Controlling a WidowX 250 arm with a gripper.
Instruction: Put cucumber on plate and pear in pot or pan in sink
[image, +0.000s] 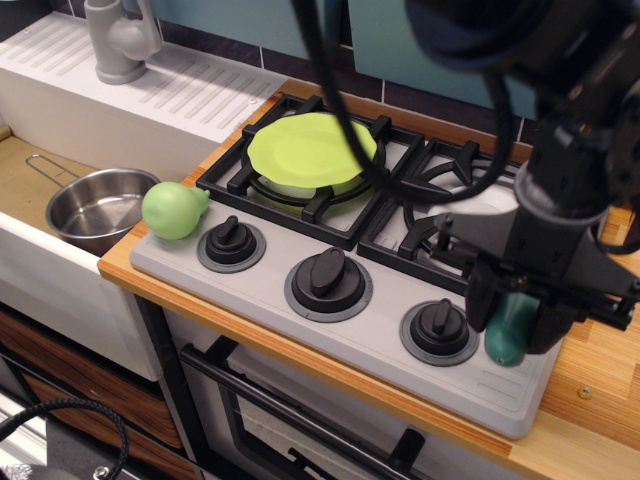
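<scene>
My gripper is at the right front of the stove, shut on the dark teal cucumber, which hangs upright between the fingers a little above the grey stove panel. The lime-green plate sits on the left burner grate, up and to the left of the gripper. The light green pear lies at the stove panel's left corner. The steel saucepan stands in the sink just left of the pear.
Three black knobs line the front panel. The right burner grate is partly behind my arm. A grey faucet and ribbed drainboard lie at the back left. Wooden counter runs along the right.
</scene>
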